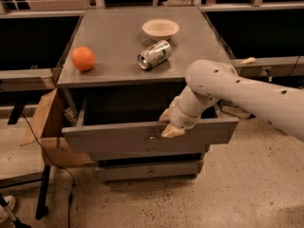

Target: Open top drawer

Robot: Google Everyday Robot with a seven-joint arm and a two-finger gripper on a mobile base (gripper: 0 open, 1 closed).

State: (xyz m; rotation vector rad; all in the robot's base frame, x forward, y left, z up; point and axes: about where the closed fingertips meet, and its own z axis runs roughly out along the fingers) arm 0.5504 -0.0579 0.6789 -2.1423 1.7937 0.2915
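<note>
Three things rest on your smooth grey bench (114, 37): a round orange (83, 58), a dented metal can (154, 54) on its side, a shallow cream bowl (160, 28). Below, the top drawer (114, 139) stands pulled out, a deep grey box. The beige end effector (172, 128) sits at its front rim; you cannot tell its grip.

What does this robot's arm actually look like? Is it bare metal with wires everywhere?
No. The arm is a thick, smooth, cream-white tube with rounded joints and small dark dots along its shell; no loose cables show. Its gripper, a paler yellowish tan, sits at the front edge of the top drawer.
</note>
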